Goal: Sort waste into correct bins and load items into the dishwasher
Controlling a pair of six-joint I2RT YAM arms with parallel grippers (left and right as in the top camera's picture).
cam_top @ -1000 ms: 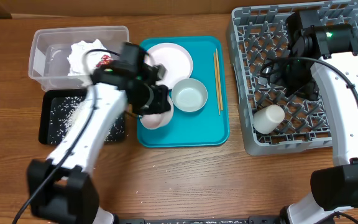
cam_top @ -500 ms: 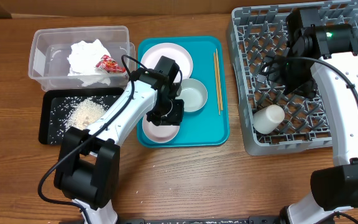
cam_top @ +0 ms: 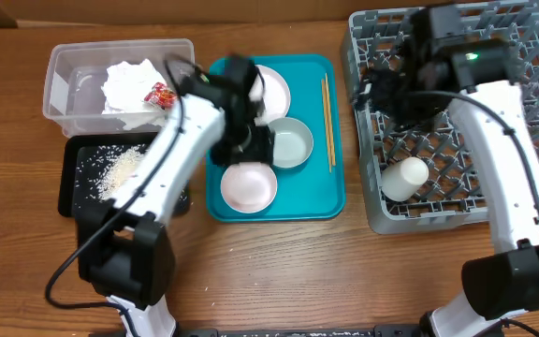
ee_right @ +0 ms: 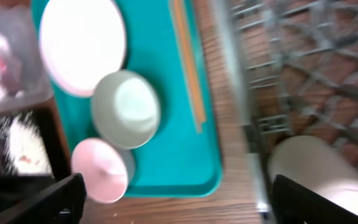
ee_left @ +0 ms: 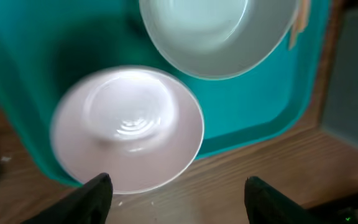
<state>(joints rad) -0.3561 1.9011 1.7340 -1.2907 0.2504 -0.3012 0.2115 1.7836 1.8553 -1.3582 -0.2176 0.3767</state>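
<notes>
Black fingers of the left gripper (ee_left: 178, 190) stand wide apart with nothing between them, just above a small whitish bowl (ee_left: 128, 135) at the near end of the teal tray (ee_left: 36, 74). Just beyond it sits the grey-blue bowl (ee_left: 219, 28). The right gripper (ee_right: 179, 200) is likewise spread and empty, hanging over the left rim of the dish rack (cam_top: 372, 201).

The waste looks sorted. The napkin (cam_top: 127, 82) and the red-and-white wrapper (cam_top: 161, 94) lie in the clear tub (cam_top: 64, 65), and the rice (cam_top: 120, 168) is heaped in the black tray (cam_top: 75, 201). Loading, I judge, has barely begun: only the white cup (cam_top: 405, 178) lies in the rack, on its side. The plate (cam_top: 271, 89), both bowls and the chopsticks (cam_top: 327, 117) are on the teal tray, not yet loaded. A second whitish bowl does not show anywhere.

The left wrist view gives the whitish bowl whole and shows the open fingers, where the overhead has only a blurred arm. The overhead shows best what the tub holds. The right wrist view takes in tray, rice and cup at once, though smeared.
</notes>
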